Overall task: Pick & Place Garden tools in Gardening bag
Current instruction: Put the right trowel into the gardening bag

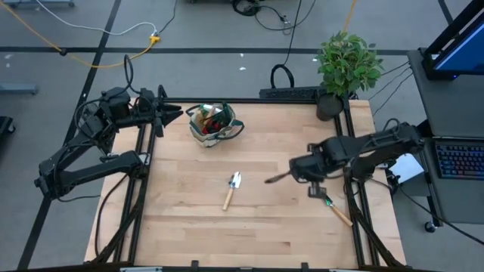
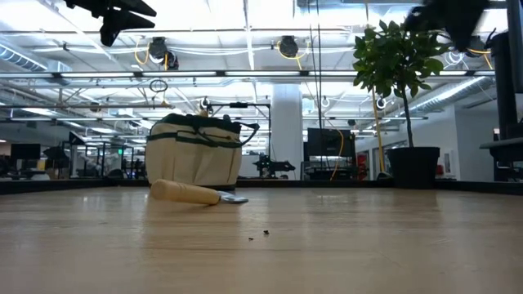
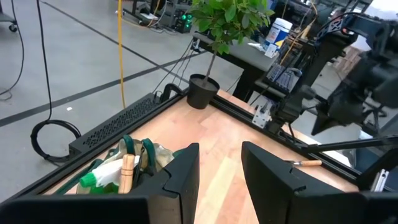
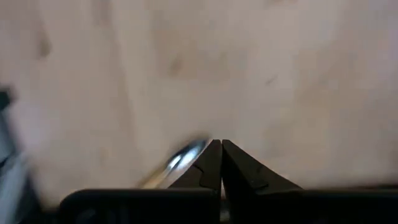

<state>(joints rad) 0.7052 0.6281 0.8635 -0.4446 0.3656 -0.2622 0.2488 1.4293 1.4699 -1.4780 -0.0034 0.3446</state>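
Observation:
The beige gardening bag (image 1: 214,125) with green trim stands at the table's far side. It holds a green spray bottle (image 3: 99,177), a wooden handle (image 3: 127,174) and other tools. A silver trowel with a wooden handle (image 1: 232,190) lies flat mid-table. It also shows in the low view (image 2: 188,193), in front of the bag (image 2: 196,159). A wooden-handled tool with a green part (image 1: 334,208) lies near the right edge. My left gripper (image 1: 172,113) is open and empty, raised just left of the bag. My right gripper (image 1: 270,180) is shut and empty, right of the silver trowel.
A leafy potted plant (image 1: 346,64) in a black pot (image 1: 329,106) stands at the far right corner. A black power strip (image 1: 291,93) lies beyond the far edge. A keyboard (image 1: 459,160) sits on a desk to the right. Bare wood (image 1: 227,234) fills the near half.

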